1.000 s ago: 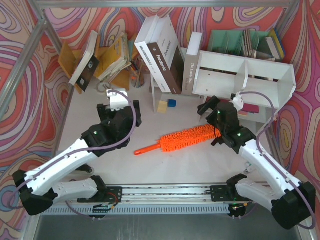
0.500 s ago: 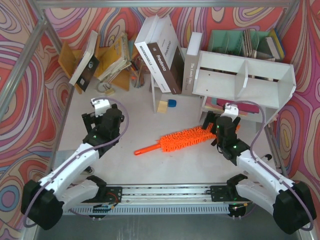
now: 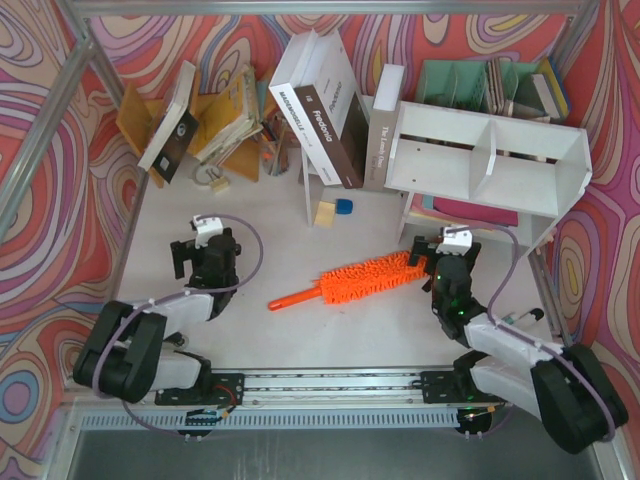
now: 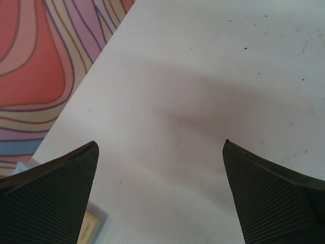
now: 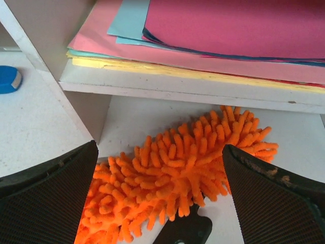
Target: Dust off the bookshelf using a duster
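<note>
The orange duster [image 3: 365,276] lies on the white table, fluffy head to the right, slim handle [image 3: 293,298] pointing down-left. The white bookshelf [image 3: 487,152] stands at the back right, its two compartments facing forward. My right gripper [image 3: 441,252] hovers open at the head's right end. In the right wrist view its fingers [image 5: 160,147] stand wide on either side of the shaggy duster [image 5: 177,175], apart from it. My left gripper [image 3: 201,242] is open over bare table well left of the handle. The left wrist view shows only tabletop between that gripper's fingers [image 4: 160,143].
A stack of coloured paper [image 5: 228,35] lies on a low white board [image 5: 167,91] just beyond the duster head. Leaning books [image 3: 322,105], more books [image 3: 190,115], a mint organizer [image 3: 490,82], a blue piece [image 3: 343,206] and a yellow block [image 3: 324,213] fill the back.
Both arms have pulled back toward their bases and folded low. The duster has not moved. Both grippers stay open.
</note>
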Tool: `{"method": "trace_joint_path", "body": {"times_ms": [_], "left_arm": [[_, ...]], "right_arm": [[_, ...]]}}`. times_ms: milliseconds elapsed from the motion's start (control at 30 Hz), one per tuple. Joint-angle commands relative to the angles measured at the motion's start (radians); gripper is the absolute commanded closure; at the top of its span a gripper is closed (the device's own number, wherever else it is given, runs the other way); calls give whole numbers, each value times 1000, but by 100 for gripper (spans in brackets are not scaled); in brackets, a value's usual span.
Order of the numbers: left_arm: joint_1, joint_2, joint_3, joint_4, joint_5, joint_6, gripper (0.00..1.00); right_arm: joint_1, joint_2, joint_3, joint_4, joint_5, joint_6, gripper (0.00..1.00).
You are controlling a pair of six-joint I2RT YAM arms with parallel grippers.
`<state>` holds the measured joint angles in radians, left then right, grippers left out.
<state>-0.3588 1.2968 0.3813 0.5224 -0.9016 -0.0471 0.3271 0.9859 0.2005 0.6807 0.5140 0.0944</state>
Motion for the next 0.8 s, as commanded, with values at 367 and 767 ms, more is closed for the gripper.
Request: {"method": "trace_joint_path", "body": {"times_ms": [367, 767], "left_arm": [[202, 181, -102, 536, 430, 56, 2], [280, 249, -42, 469, 489, -18, 2]], "right_arm": [[-99, 468, 2, 572, -74, -171, 1], [-218, 648, 54, 682, -312, -147, 1]]}}
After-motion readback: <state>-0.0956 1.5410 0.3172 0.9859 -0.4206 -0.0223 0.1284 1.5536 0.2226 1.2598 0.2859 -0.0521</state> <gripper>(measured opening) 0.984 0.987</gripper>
